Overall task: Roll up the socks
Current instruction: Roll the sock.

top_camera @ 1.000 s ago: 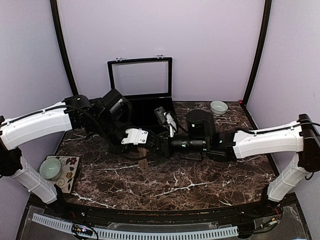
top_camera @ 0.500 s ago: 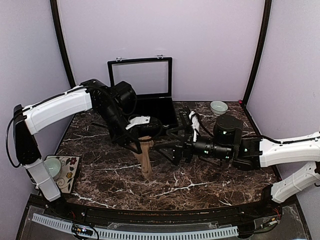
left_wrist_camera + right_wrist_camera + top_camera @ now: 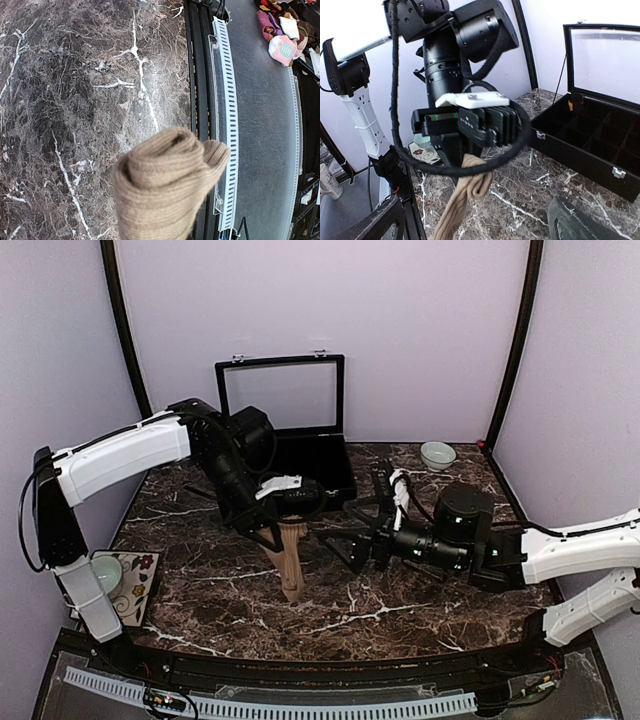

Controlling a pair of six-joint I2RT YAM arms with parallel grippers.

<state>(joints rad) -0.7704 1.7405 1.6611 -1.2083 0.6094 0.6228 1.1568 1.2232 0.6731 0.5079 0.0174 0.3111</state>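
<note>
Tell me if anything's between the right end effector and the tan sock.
A black cable loop of the left arm. The open right end effector faces the tan sock, which hangs from the left end effector; apart from the cable, only open air lies between.

Tan sock (image 3: 165, 190), hanging below the left pincer (image 3: 469, 155) — soft ribbed knit cloth, matt, slightly fuzzy. Table top (image 3: 400, 610) beneath the pincer: dark stone-look surface with white veins, smooth, semi-gloss. Case (image 3: 300, 465) behind the pincer — matt black body, clear glossy lid pane.
</note>
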